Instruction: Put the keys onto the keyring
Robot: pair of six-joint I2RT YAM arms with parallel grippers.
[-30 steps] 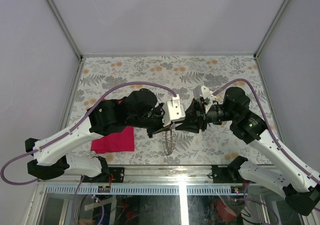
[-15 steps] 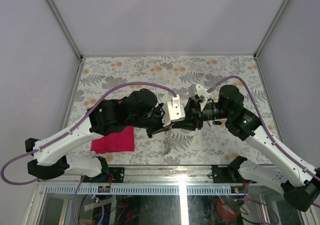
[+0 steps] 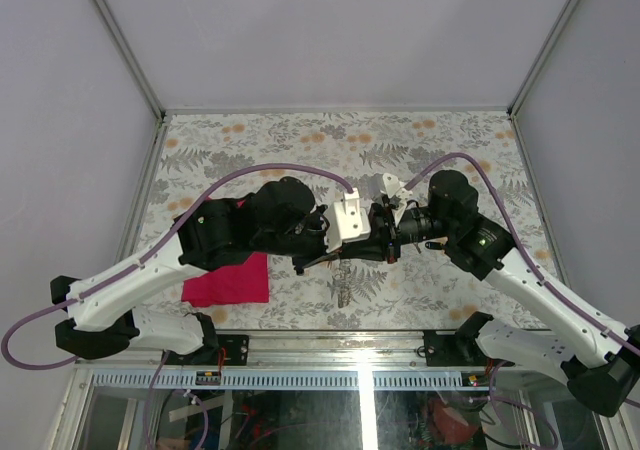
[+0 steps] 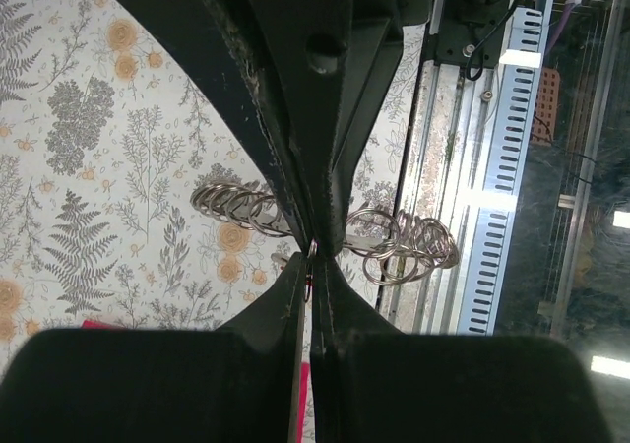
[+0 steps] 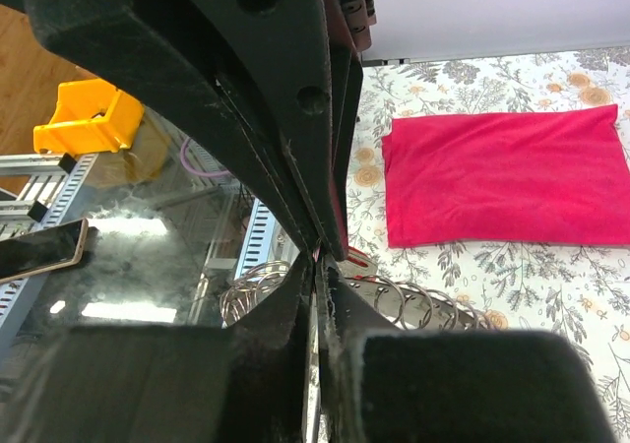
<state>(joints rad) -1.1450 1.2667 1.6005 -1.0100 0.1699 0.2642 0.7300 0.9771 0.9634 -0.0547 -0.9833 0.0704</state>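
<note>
Now the left gripper [image 4: 310, 255] stays clamped on the keyring [image 3: 341, 285], which dangles near the magenta cloth [image 3: 228, 282]. The right gripper [image 5: 317, 258] has slid leftward and closed tight beside it, contents unclear. Both hang over the table [image 3: 450, 140], well apart from the walls [image 3: 60, 120].

This is a robotics lab cell, not a lived-in room: a table [image 3: 300, 135] covered in grey-and-orange floral print is boxed in by plain pale lilac wall panels [image 3: 330, 30] set in bare aluminium frame posts [image 3: 120, 45]. White-and-black robot arms [image 3: 140, 278] trailing purple cable hoses [image 3: 280, 166] are bolted at the table's near edge. Beyond that edge run a grey slotted cable duct [image 3: 300, 378] and, lower down, a yellow-orange plastic bin [image 5: 89, 118].
</note>
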